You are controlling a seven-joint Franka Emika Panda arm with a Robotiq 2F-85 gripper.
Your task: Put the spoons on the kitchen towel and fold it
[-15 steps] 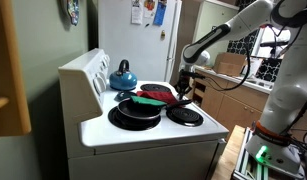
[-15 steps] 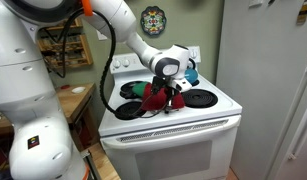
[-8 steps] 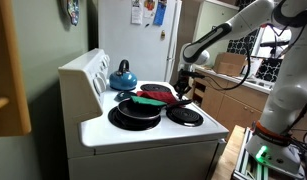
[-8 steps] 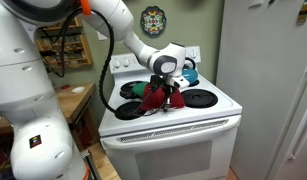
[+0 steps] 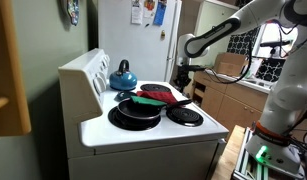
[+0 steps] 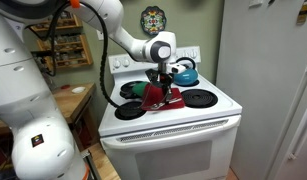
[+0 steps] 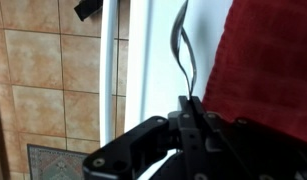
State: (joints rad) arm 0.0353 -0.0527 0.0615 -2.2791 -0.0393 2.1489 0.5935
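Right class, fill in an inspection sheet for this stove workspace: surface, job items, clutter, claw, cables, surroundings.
Surface: white stove top, burners showing.
Job's things: red towel lies beside a black pan; green cloth at its edge; slim spoon in the claw.
Clutter: blue kettle at the back.
Claw: claw hangs above the towel, apparently shut on the slim spoon.
Cables: black cable along the arm.
Surroundings: fridge, tiled floor.

Towel on stove, kettle behind it
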